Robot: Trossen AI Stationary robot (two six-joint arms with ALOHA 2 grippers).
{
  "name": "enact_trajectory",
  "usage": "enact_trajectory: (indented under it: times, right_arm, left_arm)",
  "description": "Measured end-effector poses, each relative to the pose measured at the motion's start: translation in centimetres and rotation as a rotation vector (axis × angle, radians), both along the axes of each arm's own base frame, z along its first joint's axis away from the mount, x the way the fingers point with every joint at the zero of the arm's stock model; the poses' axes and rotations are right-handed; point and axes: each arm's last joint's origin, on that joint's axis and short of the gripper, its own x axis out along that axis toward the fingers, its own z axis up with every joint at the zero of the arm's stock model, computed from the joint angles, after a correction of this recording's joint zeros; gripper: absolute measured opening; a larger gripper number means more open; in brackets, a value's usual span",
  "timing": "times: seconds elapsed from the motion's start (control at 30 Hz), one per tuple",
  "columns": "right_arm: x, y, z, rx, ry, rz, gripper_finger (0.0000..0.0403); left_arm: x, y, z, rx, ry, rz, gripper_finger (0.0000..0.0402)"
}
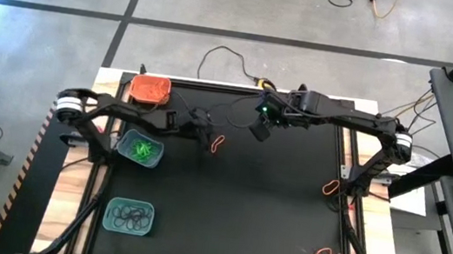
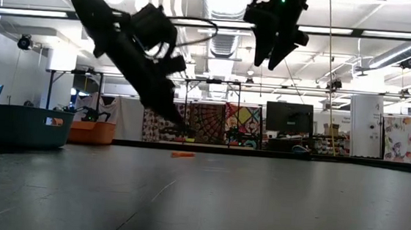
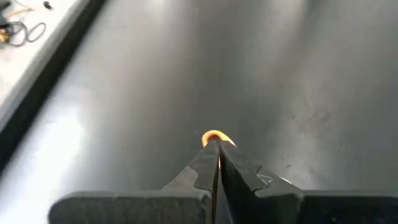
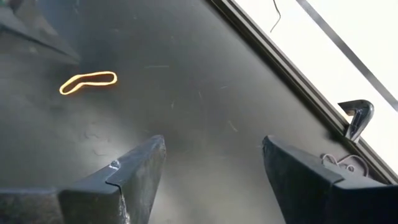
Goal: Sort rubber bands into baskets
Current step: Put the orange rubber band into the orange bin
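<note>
The left claw (image 3: 217, 144) is shut tight above what looks like a limp, light orange rubber band (image 1: 218, 144) lying mid-tabletop (image 1: 267, 220), best nipped at its edge, while the right claw (image 1: 261, 132) hangs spread nearby.

The high view looks straight down on the whole table (image 1: 223, 223). The low view skims level across it. Both wrist views sit close, probably sharing one orange rubber band (image 4: 88, 81).

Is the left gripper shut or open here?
Shut. In the left wrist view the left gripper has its fingers pressed together, an orange band lying beyond their tips.
</note>
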Motion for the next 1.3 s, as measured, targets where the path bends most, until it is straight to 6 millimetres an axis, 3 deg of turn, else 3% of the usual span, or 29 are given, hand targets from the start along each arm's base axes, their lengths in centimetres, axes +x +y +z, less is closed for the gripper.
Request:
enact_trajectory:
  times: [0.13, 0.33, 0.7, 0.8, 0.97, 1.3]
  right_arm:
    - [0.1, 0.4, 0.0, 0.002, -0.004, 0.007, 0.0254]
    - [0.2, 0.8, 0.0, 0.003, -0.006, 0.014, 0.0258]
    - [0.3, 1.5, -0.3, 0.012, -0.006, 0.015, 0.026]
    - [0.3, 1.5, -0.6, 0.014, 0.004, 0.016, 0.026]
    - [0.1, 1.6, -1.6, 0.029, 0.029, -0.007, 0.0258]
    - [-0.1, 2.4, -3.3, 0.059, 0.053, -0.051, 0.0251]
  left_arm:
    - [-0.8, 0.7, 1.4, -0.009, -0.021, 0.014, 0.0]
    - [-0.7, 1.3, 0.4, -0.135, -0.043, 0.044, 0.0009]
    - [0.8, 1.9, -3.6, -0.163, -0.009, 0.119, 0.014]
    - [1.2, 2.2, -4.4, -0.147, -0.019, 0.12, 0.0157]
    - [2.1, 2.4, -4.7, -0.14, -0.056, 0.077, 0.0143]
    - [2.3, 2.5, -6.2, -0.137, 0.003, 0.063, 0.0076]
